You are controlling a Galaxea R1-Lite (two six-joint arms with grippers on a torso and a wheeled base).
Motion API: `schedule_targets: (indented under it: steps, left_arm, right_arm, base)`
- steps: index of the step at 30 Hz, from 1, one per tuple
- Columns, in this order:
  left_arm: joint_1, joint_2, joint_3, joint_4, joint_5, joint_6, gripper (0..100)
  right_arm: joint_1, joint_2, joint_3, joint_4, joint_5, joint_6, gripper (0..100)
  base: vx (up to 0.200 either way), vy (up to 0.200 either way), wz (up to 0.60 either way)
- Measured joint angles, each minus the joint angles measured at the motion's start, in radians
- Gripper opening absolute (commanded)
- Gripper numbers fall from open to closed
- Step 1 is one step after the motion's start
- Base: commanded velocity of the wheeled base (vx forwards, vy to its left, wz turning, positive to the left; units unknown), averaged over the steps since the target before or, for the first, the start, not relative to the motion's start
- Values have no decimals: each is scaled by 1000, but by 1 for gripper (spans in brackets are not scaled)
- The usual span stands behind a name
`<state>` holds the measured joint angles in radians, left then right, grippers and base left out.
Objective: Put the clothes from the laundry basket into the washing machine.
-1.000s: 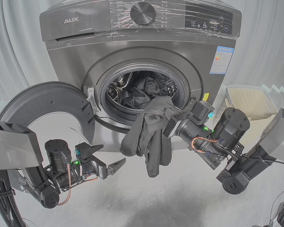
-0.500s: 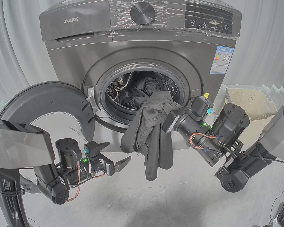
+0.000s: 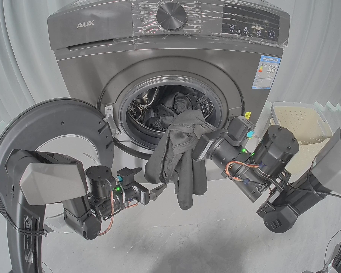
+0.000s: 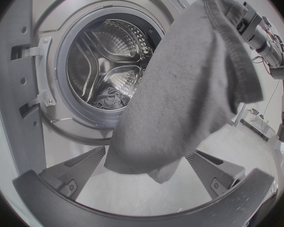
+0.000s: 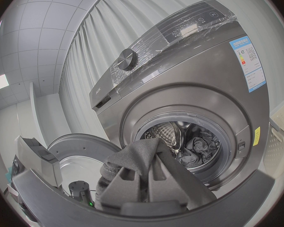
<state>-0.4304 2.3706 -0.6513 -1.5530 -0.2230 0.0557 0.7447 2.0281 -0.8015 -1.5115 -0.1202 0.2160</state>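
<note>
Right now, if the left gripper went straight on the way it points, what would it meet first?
Most likely the dark grey cloth garment hanging from the right gripper, just ahead of the open left gripper; exact depth is unclear.

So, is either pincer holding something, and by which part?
The right pincer grips the grey garment by a bunched fold near its top; the left pincer is open, gripping nothing.

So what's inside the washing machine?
Dark clothes lie crumpled in the shiny metal drum. The grey garment hanging from the right gripper drapes across part of the opening, so whatever lies behind it cannot be seen.
</note>
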Motion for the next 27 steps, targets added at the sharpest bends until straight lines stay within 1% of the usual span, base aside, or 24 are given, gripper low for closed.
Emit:
schedule_targets:
  steps: [9,10,15,21,27]
  left_arm:
    - [-7,76,-122,0,44,1,100]
    - [-7,79,-128,0,46,2,0]
    - [-1,87,-144,0,46,12,0]
    - [5,79,-151,1,47,13,0]
    - [13,21,-136,0,45,13,0]
  right_arm:
    - [16,1,-2,-2,-11,0,0]
    - [17,0,-2,-2,-12,0,0]
    - [17,1,3,-11,-13,0,0]
    - [16,4,9,-16,-13,2,0]
    - [7,11,14,-17,-12,1,0]
  base:
    - [0,0,0]
    - [0,0,0]
    - [0,0,0]
    - [0,0,0]
    - [0,0,0]
